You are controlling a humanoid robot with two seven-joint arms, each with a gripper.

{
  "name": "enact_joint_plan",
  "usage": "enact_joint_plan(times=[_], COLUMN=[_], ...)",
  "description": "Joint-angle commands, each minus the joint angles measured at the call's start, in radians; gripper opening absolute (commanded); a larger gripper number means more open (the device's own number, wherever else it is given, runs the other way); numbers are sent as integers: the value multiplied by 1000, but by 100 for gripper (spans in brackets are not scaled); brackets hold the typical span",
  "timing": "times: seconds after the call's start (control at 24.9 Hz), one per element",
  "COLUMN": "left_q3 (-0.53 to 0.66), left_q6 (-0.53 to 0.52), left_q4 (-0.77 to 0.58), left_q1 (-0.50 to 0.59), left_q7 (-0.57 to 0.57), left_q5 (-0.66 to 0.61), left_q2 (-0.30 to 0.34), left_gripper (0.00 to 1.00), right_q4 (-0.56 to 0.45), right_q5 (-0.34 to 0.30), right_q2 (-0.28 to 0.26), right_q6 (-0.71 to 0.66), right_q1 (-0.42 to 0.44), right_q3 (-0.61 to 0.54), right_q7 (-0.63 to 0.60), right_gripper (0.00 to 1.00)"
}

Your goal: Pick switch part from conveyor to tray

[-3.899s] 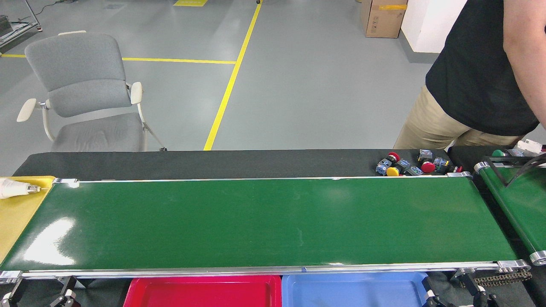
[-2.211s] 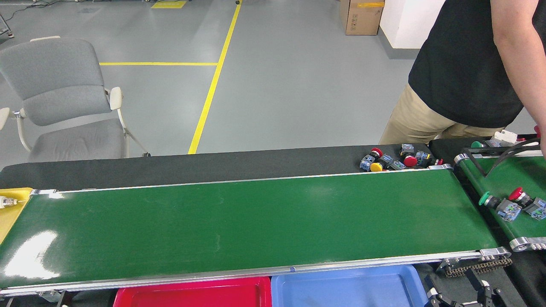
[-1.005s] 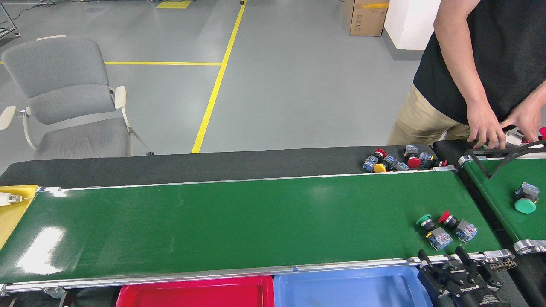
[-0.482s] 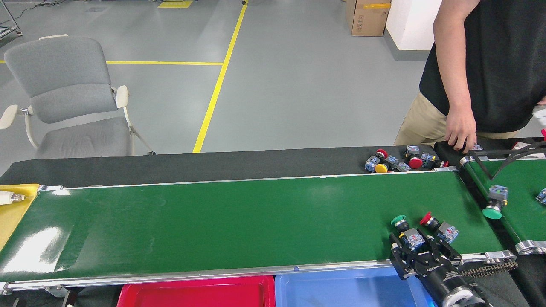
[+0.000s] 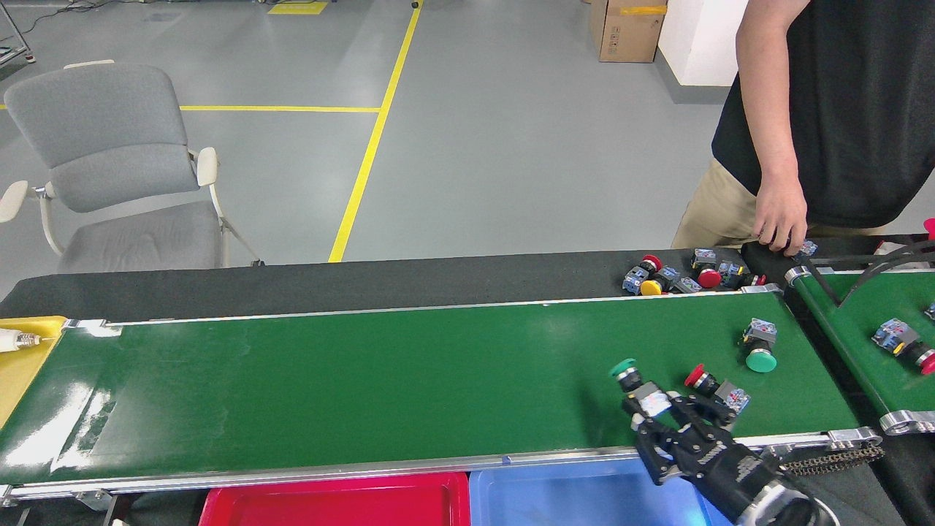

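Observation:
The conveyor (image 5: 365,380) is the wide glossy green belt across the middle. Three switch parts lie near its right end. One is a green-capped part (image 5: 634,381) with a blue-grey body. Just right of it lies a red-capped part (image 5: 714,389). Farther back is a part with a large green mushroom cap (image 5: 760,349). My right gripper (image 5: 676,415) comes up from the bottom right, open, with its black fingers spread at the near ends of the green-capped and red-capped parts. Below the front rail sit a red tray (image 5: 343,500) and a blue tray (image 5: 577,498). My left gripper is out of view.
A person stands at the back right, a hand (image 5: 780,219) resting near a pile of switch parts (image 5: 687,277) on the black strip. A narrower green belt (image 5: 865,321) on the right carries another part (image 5: 902,340). A yellow tray (image 5: 22,358) is at far left, a grey chair (image 5: 117,161) behind.
The green-capped and red-capped parts have ridden left along the belt, and my right gripper followed them left and forward. A third part with a green mushroom cap has arrived on the wide belt.

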Motion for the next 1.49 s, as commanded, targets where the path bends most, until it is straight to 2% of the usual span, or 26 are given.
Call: enact_joint_plan(times=[0.0, 0.04, 0.08, 0.12, 0.16, 0.28, 0.4, 0.48, 0.56, 0.68, 0.8, 0.84, 0.92, 1.09, 1.17, 1.33, 1.45], left_q3=[1, -1, -1, -1, 2, 7, 8, 13, 16, 13, 11, 8, -2, -13, -18, -19, -19], left_q6=[-5, -7, -8, -5, -7, -2, 1, 1, 1, 0, -5, -7, -8, -11, -10, -10, -10], left_q4=[-17, -15, -14, -15, -17, -11, -12, -15, -18, -15, -17, -17, -15, -15, -17, -15, -15], left_q1=[-4, -6, -9, -7, -7, -7, -7, -7, -6, -6, 3, 14, 20, 17, 17, 10, 10], left_q7=[4, 4, 4, 4, 4, 4, 4, 4, 4, 2, 1, 1, -1, -1, -1, -1, -1], left_q5=[-2, -3, -3, -3, -2, -3, -3, -3, -2, -3, -3, -5, -15, -45, -45, -48, -48], left_q2=[-1, -1, -1, 2, 5, 0, 0, 0, 2, 5, 17, 17, 17, 16, 8, 10, 8], left_gripper=[100, 100, 100, 100, 100, 100, 100, 100, 100, 100, 100, 100, 100, 100, 100, 100, 100], right_q4=[-10, 1, 10, 18, 21, 31, 30, 21, -11, -152, -258, -258, -252, -252, -252, -212, -165], right_q5=[7, 27, 44, 69, 86, 93, 84, 70, 66, 64, 63, 63, 63, 92, 144, 161, 188], right_q2=[25, 43, 58, 80, 100, 115, 120, 126, 147, 146, 157, 164, 169, 160, 163, 158, 152], right_q6=[-24, -24, -24, -24, -24, -24, -24, -24, -24, 154, 234, 249, 300, 447, 456, 473, 478], right_q1=[-44, -61, -64, -64, -61, -58, -55, -53, -6, 175, 338, 376, 387, 373, 364, 298, 227], right_q3=[134, 212, 255, 303, 344, 399, 387, 339, 247, 4, -247, -319, -403, -402, -359, -257, -194], right_q7=[-2, -2, -2, -2, -2, -2, -4, -4, -2, -14, -24, -37, -77, -76, -74, -65, -7], right_gripper=[2, 9, 29, 74, 99, 99, 99, 99, 97, 97, 96, 96, 96, 96, 96, 96, 97])
